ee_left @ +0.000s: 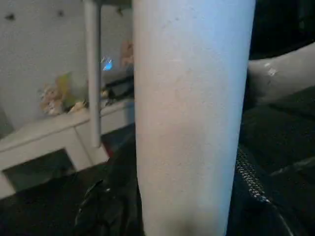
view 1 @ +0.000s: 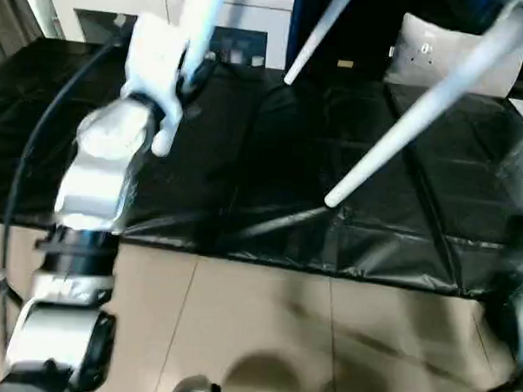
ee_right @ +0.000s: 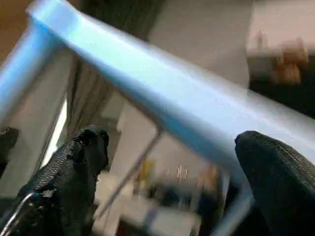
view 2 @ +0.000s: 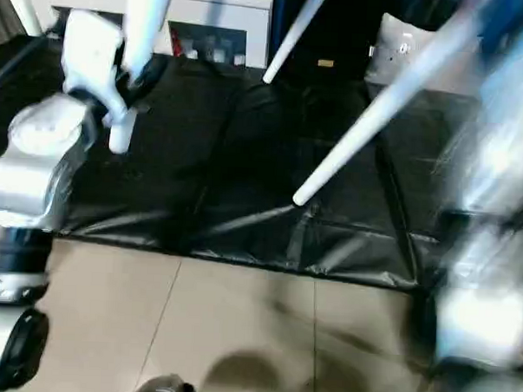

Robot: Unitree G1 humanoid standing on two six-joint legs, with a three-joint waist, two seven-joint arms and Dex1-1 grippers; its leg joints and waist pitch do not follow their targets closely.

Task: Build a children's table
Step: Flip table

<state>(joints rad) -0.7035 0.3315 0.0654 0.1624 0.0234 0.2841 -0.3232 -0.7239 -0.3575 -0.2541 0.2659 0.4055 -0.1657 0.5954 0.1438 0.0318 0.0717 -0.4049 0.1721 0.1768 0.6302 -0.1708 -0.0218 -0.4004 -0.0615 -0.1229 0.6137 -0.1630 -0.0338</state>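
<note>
**A:** Start at the left. What has the left gripper [view 1: 190,71] got?

**B:** It sits at the end of the silver forearm [view 1: 102,167], closed around the left leg [view 1: 202,15], a round white leg of the children's table [view 1: 476,58]. That leg runs up out of the picture. In the left wrist view it stands right in front of the camera.

**A:** And the rest of the table?

**B:** Its top is out of sight above in the eye views. The middle leg [view 1: 313,42] slants down, its tip over the far part of the black mat [view 1: 246,161]. The long right leg [view 1: 394,141] comes down from the upper right, and its rounded tip is low over the mat's near part, by a crease. Whether that tip touches the mat, I can't tell.

**A:** What's behind?

**B:** A white cabinet [view 1: 261,18] along the back, and a grey pillow [view 1: 429,47] at the mat's far right. Pale floor tiles [view 1: 264,335] lie in front.

**A:** And the right gripper [ee_right: 172,140]?

**B:** Spread wide, its two black fingers [ee_right: 86,147] well apart. The white edge of the table top crosses beyond them, and neither finger grips it. In the right eye view that arm is a blur at the right edge.
</note>
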